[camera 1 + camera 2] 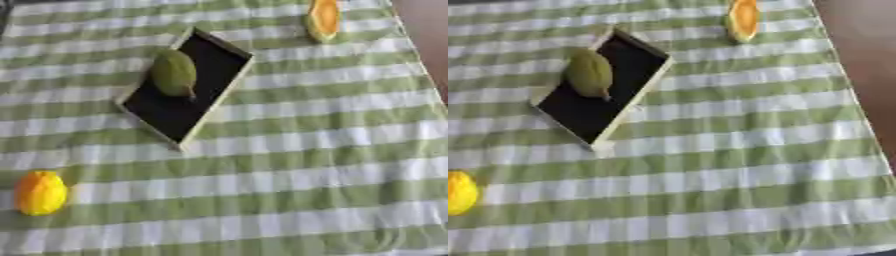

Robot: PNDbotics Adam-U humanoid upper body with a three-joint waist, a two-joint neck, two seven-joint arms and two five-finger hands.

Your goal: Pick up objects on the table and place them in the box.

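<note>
Striped green-and-white cloth (289,165) covers the table, brown floor (864,60) at right; neither hand's fingers show.

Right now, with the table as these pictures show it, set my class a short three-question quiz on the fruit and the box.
1. True or false: the green fruit already lies inside the box.
2. How many yellow-orange fruits lie on the striped cloth outside the box?
3. Which lies nearer the cloth's far edge: (a) the orange fruit at the top, or (b) the yellow fruit at lower left?

Key: 1 true; 2 two; 3 a. No robot hand shows in either view.
</note>
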